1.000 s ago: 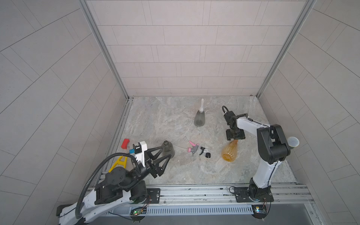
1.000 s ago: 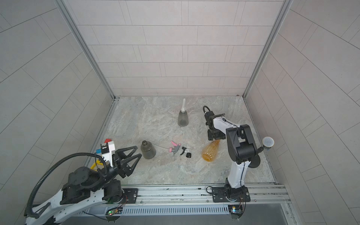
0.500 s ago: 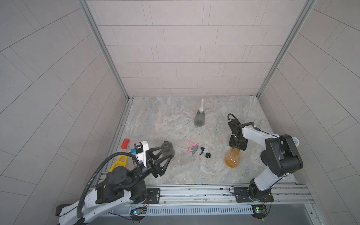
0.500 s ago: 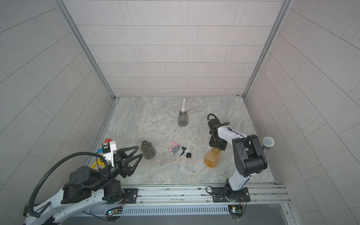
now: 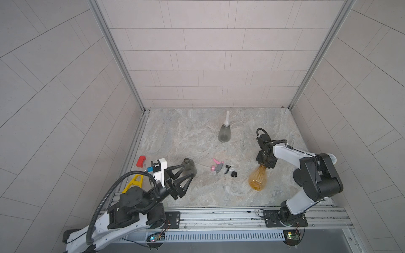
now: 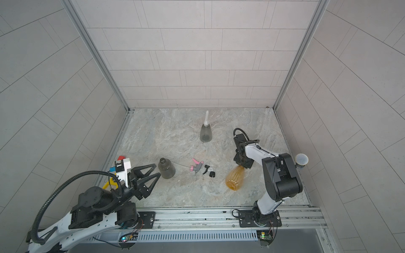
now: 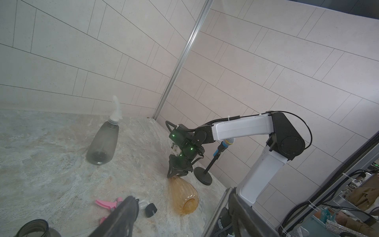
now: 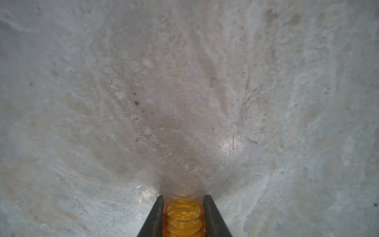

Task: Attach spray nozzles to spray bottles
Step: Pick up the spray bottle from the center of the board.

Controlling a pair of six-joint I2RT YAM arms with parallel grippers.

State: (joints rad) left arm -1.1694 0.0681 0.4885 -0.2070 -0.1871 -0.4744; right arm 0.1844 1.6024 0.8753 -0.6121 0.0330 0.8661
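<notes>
**Right tool [image 5: 263, 167] grips the amber bottle [image 5: 257, 180] by its neck, and it's a shaky hold!**
The fingers [image 8: 156, 217] clamp only the narrow threaded neck while the ribbed, see-through body lies tipped on the desk [image 5: 175, 135], base toward the front rail [image 5: 219, 215]. On a lift it may well swing or slip free. Left tool [image 6: 157, 170] hangs jaws apart, empty, beside the open grey bottle [image 6: 166, 169]. The pink-and-grey nozzle [image 5: 217, 167] and black-and-white nozzle [image 5: 229, 170] lie loose between the two bottles.
</notes>
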